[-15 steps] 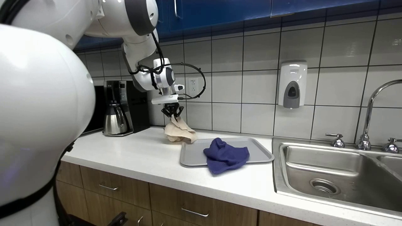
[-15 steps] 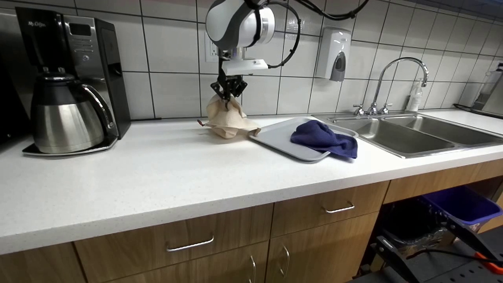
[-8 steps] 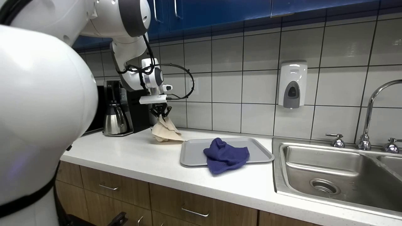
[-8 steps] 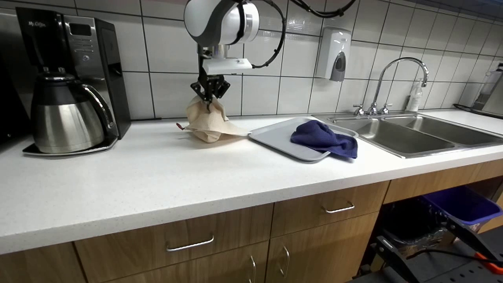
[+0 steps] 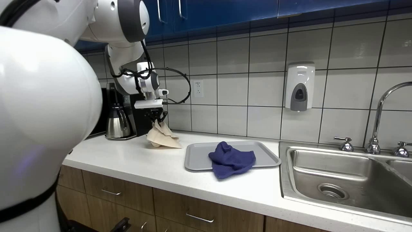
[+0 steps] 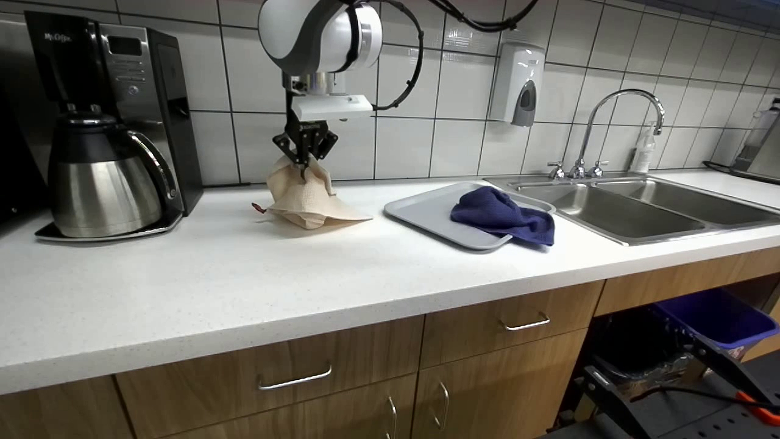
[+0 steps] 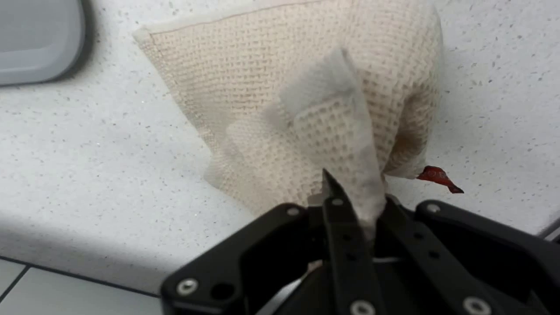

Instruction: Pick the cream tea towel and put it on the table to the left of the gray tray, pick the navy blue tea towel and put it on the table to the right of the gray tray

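Note:
My gripper (image 5: 157, 121) is shut on the cream tea towel (image 5: 162, 137), and holds it by a bunched upper part. In both exterior views the towel hangs from the fingers (image 6: 303, 167) to the left of the gray tray (image 5: 198, 159), apart from it, its lower folds at or just above the counter. In the wrist view the cream towel (image 7: 262, 78) spreads below the fingers, with a red tag at its edge, and a tray corner (image 7: 37, 39) shows at top left. The navy blue tea towel (image 5: 231, 161) lies crumpled on the tray, hanging over its front edge.
A coffee maker with a steel carafe (image 6: 106, 177) stands to the left of the gripper. A steel sink (image 5: 328, 174) with a faucet (image 5: 381, 109) is to the right of the tray. The tiled wall (image 6: 268, 146) is close behind the gripper. Blue cupboards (image 5: 225, 13) hang above.
My gripper has moved left in both exterior views, carrying the cream towel with it. The towel's trailing corner has come away from the tray's edge. The tray and navy towel have not moved.

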Controlling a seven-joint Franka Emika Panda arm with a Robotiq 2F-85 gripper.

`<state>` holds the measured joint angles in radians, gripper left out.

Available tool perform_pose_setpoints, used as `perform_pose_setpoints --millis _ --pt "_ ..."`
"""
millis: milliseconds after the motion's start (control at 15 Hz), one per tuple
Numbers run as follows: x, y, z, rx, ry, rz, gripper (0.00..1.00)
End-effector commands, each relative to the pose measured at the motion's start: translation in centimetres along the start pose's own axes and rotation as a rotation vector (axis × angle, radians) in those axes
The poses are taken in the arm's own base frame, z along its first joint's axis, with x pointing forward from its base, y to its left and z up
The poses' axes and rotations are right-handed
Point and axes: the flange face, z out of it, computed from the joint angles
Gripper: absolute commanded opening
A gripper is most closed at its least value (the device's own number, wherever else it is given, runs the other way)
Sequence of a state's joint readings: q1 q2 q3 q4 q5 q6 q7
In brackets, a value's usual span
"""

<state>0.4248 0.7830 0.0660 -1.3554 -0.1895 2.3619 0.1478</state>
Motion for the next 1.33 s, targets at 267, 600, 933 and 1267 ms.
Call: perform_pose_setpoints --millis 267,600,933,1267 --pt "0.8 -2.0 0.8 0.000 -0.049 -0.018 0.01" --pt "0.5 -1.8 2.7 -0.001 -0.073 -0.015 0.37" --pt "0.5 -0.9 1.8 -0.003 -0.060 0.002 0.74" --pt "0.4 1.4 0.8 -0.004 -0.043 0.030 1.00"
